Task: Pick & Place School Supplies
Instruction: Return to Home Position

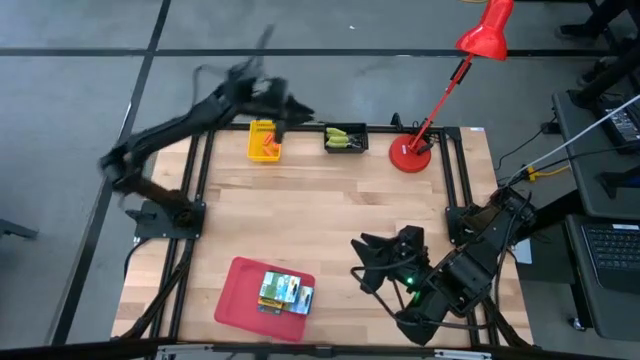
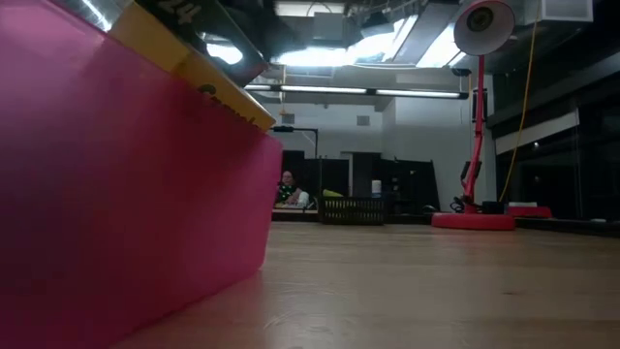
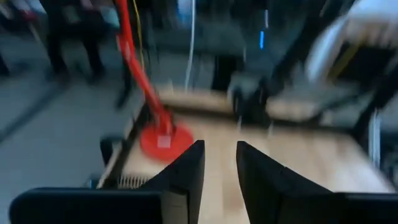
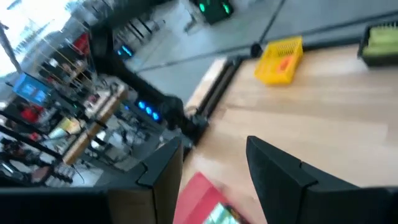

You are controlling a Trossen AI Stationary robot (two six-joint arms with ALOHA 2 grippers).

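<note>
Crayon boxes (image 1: 285,292) | on red tray (image 1: 238,290), 7 o'clock | probably light, stiff card; grip across short sides | left gripper (image 3: 219,147) 12 o'clock, fingers apart, empty | right gripper (image 4: 214,143) 5 o'clock, apart, empty

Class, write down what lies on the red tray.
A small pile of green-and-yellow boxes lies on the red tray. Whatever is under the pile is covered.
</note>
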